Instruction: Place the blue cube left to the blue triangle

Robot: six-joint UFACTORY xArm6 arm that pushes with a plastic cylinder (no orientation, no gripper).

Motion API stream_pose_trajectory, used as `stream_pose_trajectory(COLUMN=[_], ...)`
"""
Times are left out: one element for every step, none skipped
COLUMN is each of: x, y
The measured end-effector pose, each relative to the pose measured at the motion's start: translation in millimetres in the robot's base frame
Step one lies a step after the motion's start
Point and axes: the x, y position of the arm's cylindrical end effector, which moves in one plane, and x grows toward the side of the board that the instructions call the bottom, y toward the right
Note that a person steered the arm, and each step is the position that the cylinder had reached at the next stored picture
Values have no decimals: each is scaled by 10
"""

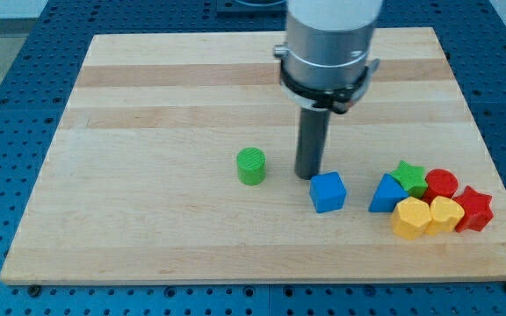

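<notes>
The blue cube (pixel 328 191) lies on the wooden board (pixel 148 132), right of centre near the view's bottom. The blue triangle (pixel 385 195) lies to its right, a small gap between them. My tip (pixel 308 175) stands on the board just up and left of the blue cube, close to its upper left corner; whether it touches the cube cannot be told. The arm's grey cylinder (pixel 330 44) hangs above it.
A green cylinder (pixel 251 166) stands left of my tip. Right of the blue triangle sits a tight cluster: a green star (pixel 408 175), a red round block (pixel 441 183), a red star (pixel 473 209), and two yellow blocks (pixel 411 217) (pixel 446 213).
</notes>
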Motion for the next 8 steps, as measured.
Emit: stream_pose_trajectory(x=[2, 257, 517, 568, 753, 902, 817, 351], y=[-248, -184, 157, 238, 252, 252, 158, -72])
